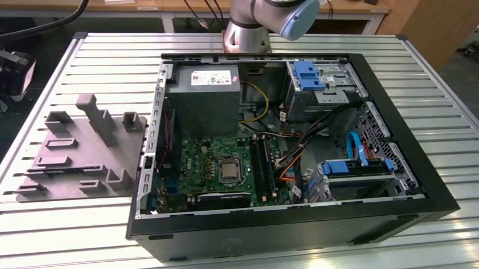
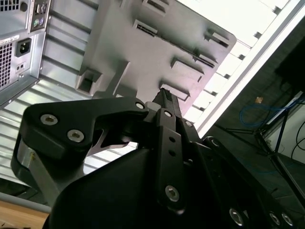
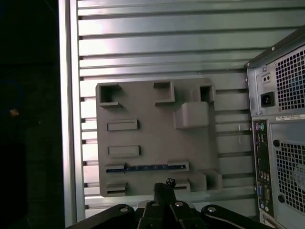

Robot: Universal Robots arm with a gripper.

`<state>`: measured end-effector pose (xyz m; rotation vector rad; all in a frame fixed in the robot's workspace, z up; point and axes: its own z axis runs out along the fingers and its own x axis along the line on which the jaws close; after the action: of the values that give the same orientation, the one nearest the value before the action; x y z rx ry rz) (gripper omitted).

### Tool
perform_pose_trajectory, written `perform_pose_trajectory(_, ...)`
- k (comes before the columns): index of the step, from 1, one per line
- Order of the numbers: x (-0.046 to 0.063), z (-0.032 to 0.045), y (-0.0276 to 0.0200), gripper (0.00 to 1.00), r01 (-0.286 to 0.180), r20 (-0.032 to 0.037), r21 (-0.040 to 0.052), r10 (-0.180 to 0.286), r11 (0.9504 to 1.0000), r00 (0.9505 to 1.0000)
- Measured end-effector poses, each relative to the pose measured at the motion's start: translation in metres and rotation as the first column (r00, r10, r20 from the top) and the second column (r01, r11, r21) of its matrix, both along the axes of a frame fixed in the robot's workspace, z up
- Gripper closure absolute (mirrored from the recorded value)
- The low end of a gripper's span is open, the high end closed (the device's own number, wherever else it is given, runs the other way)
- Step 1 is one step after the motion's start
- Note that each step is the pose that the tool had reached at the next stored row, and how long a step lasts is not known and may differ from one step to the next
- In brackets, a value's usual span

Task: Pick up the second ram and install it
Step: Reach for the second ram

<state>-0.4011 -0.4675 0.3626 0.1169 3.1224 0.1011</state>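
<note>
The second ram (image 3: 143,168) is a thin dark blue-black stick standing on edge in a long slot of the grey fixture tray (image 3: 147,105). In the exterior view that tray (image 1: 82,159) lies on the table at the exterior view's left of the open computer case (image 1: 299,224). My gripper (image 3: 163,185) hangs well above the tray, its black fingertips close together with nothing between them, over the tray edge close to the ram. In the second wrist view the gripper (image 2: 165,95) points toward the tray (image 2: 143,52). Black memory slot rails (image 1: 262,162) run beside the processor socket.
The case holds a grey power-supply box (image 1: 203,101), blue drive brackets (image 1: 307,75) and loose cables (image 1: 329,134). Its rear panel (image 3: 281,133) stands close to the tray. The arm's base (image 1: 247,33) is behind the case. The slatted table's edge rail (image 3: 69,109) runs beside the tray.
</note>
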Motion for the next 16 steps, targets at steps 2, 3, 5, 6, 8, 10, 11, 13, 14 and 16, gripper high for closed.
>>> perform_pose_trajectory(2,0.000,-0.0022,-0.0039,0.90,0.000,-0.0025,-0.0001,0.000,1.0000,1.0000)
perform_pose_trajectory(3,0.000,-0.0035,-0.0056,0.90,0.000,-0.0038,0.0000,0.000,1.0000,1.0000)
perform_pose_trajectory(5,0.000,-0.0064,-0.0077,0.90,0.000,-0.0068,0.0001,0.000,1.0000,1.0000)
perform_pose_trajectory(6,0.000,-0.0080,-0.0083,0.90,0.000,-0.0084,0.0000,0.000,1.0000,1.0000)
perform_pose_trajectory(8,0.000,-0.0117,-0.0093,0.90,0.000,-0.0114,0.0000,0.000,1.0000,0.9999)
perform_pose_trajectory(10,0.000,-0.0151,-0.0101,0.90,0.000,-0.0141,0.0000,0.000,1.0000,0.9999)
perform_pose_trajectory(11,0.000,-0.0167,-0.0105,0.90,0.000,-0.0152,0.0000,0.000,1.0000,0.9999)
perform_pose_trajectory(13,0.000,-0.0192,-0.0109,0.90,0.000,-0.0168,0.0000,0.000,1.0000,0.9999)
perform_pose_trajectory(14,0.000,-0.0204,-0.0112,0.90,0.000,-0.0174,0.0000,0.000,1.0000,0.9998)
perform_pose_trajectory(16,0.000,-0.0232,-0.0116,0.90,0.000,-0.0187,0.0000,0.000,1.0000,0.9998)
